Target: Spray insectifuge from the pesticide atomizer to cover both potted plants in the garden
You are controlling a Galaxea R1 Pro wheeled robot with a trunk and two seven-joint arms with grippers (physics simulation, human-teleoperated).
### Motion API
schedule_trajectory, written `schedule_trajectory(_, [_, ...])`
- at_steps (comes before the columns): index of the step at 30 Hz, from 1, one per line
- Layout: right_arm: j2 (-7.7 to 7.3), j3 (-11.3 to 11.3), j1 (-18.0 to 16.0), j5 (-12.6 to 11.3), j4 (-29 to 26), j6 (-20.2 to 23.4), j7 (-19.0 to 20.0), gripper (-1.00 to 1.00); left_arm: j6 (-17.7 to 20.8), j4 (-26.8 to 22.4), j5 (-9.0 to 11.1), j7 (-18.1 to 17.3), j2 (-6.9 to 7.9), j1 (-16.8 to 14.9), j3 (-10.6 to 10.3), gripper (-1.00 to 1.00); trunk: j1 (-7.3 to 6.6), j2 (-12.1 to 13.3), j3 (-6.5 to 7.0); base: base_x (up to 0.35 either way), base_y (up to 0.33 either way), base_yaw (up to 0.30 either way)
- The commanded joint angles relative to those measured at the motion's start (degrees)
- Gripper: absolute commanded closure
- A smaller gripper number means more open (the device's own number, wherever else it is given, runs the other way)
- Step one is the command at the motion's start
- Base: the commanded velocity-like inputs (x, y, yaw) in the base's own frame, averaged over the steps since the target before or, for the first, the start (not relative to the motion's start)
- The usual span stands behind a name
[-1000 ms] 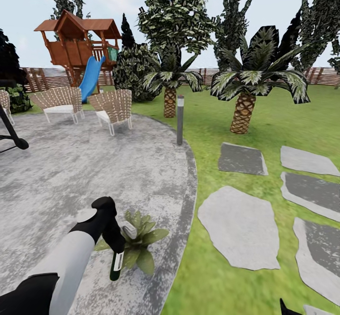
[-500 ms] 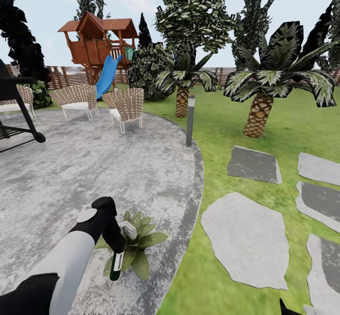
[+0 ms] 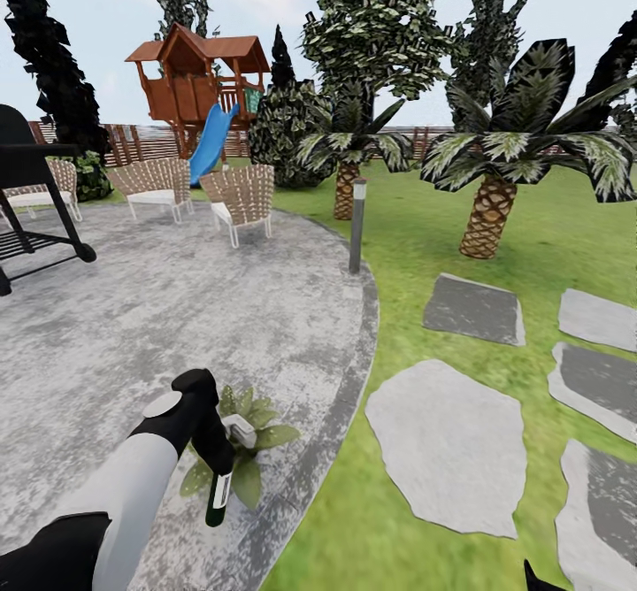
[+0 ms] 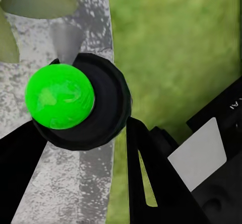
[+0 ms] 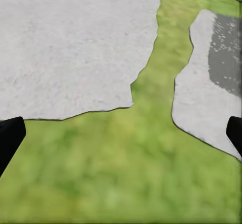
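**Spray bottle held over the little plant at the patio's edge**

The left gripper [image 3: 215,460] is closing its two fingers on the spray bottle [image 3: 218,489]. The bottle is hanging down, with its pale spray head [image 3: 239,430] just beside the potted plant [image 3: 250,436]. The plant is sitting on the round grey patio [image 3: 177,308], near the curved edge where the paving meets the lawn [image 3: 416,246].

There is lots of open paving behind the plant. Far back, three woven chairs [image 3: 239,202] are standing, and a black grill [image 3: 35,193] is at the patio's left side. A thin grey post [image 3: 357,226] is standing right at the patio's rim. On the grass to the right, grey stepping slabs [image 3: 447,445] are lying with green gaps between them. Two palms [image 3: 495,184] are growing well behind.

The left wrist view is showing the bottle [image 4: 83,103] up close: a round black shape with a bright green spot, squeezed between dark fingers [image 4: 151,183], with paving and grass below.

The right wrist view is showing the right gripper [image 5: 121,133] wide open and holding nothing, its fingertips [image 5: 10,136] far apart over grass and slabs [image 5: 75,43].
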Motion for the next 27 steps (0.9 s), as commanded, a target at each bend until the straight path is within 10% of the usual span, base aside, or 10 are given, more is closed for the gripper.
schedule_trajectory(1, [0.01,-0.49,-0.1,0.29,0.01,-0.28,0.46,-1.0,0.51,-0.05,-0.62,-0.38,-0.09,-0.04,0.42,1.0,-0.02,-0.03,-0.06,-0.034,-0.128,0.0])
schedule_trajectory(27, [0.01,-0.49,-0.08,0.29,0.02,-0.28,0.45,-1.0,0.42,-0.09,0.13,5.01,2.53,10.14,1.21,1.0,-0.02,-0.03,-0.06,0.044,-0.037,0.048])
